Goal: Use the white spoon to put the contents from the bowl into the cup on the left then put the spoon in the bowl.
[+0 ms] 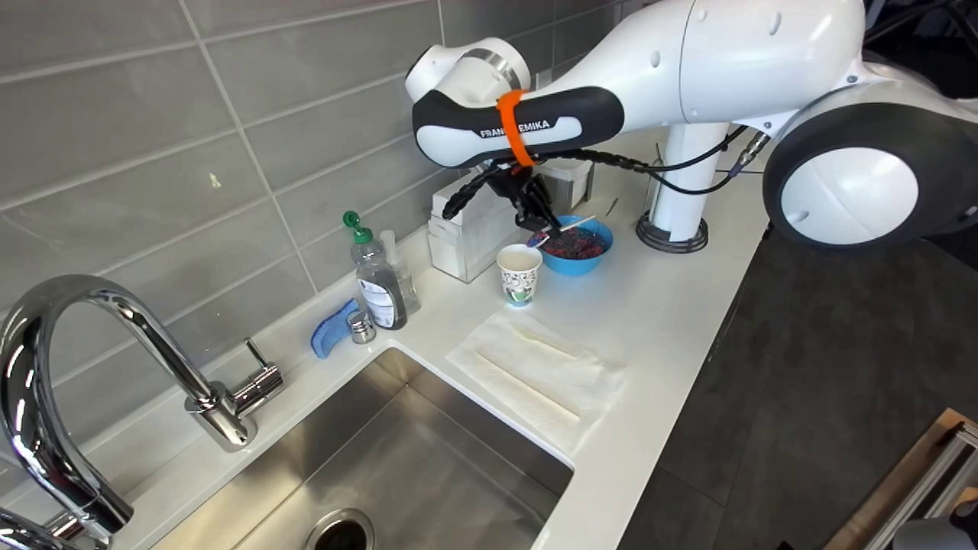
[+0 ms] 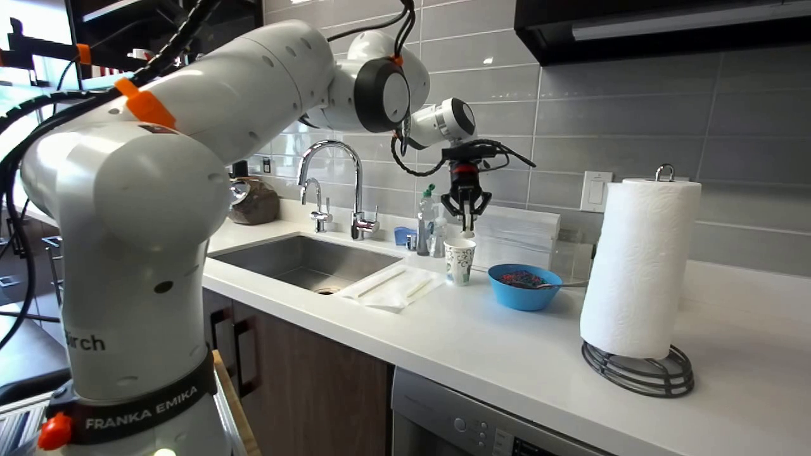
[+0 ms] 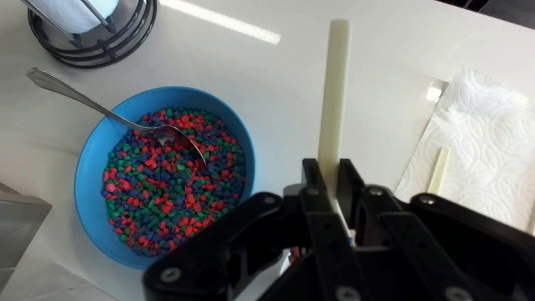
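Note:
The white spoon [image 3: 335,92] is held by its handle in my gripper [image 3: 331,171]; the handle sticks out past the fingertips. In an exterior view the spoon [image 1: 582,222] lies slantwise, with coloured bits on its head by the cup's rim. The cup [image 1: 519,279], white with green-teal print, stands upright on the counter. In an exterior view the gripper [image 2: 468,223] is just above the cup [image 2: 459,263]. In the wrist view the cup is mostly hidden behind the gripper. The blue bowl [image 3: 87,184] beside it holds red, green and blue bits.
A metal spoon [image 3: 75,93] rests in the bowl, its handle over the rim. A paper towel [image 1: 546,374] with pale sticks lies near the sink [image 1: 428,458]. White boxes [image 1: 466,229], a soap bottle [image 1: 378,283] and a paper-towel roll [image 2: 640,272] stand nearby.

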### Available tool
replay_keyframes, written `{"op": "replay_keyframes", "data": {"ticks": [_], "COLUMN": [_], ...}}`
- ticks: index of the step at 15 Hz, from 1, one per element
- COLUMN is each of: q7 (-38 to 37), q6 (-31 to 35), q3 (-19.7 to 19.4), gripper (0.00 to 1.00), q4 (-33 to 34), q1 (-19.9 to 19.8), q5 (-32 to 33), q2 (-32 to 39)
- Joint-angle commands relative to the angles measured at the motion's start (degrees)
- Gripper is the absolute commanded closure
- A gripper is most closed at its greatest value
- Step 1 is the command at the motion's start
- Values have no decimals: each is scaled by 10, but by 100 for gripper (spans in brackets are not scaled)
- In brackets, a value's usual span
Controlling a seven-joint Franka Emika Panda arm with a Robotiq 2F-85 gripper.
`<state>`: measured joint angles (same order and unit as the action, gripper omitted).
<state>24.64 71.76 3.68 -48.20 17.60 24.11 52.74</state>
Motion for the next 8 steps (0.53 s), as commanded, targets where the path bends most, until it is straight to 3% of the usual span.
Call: {"op": "replay_keyframes", "data": {"ticks": [1,8], "q7": [27,55], "q6": [-35,-62], "q3": [-8,-17], "gripper": [96,96], "q4": [55,102], "q1": [13,30], "q5": [12,23], "q2": [33,65]}}
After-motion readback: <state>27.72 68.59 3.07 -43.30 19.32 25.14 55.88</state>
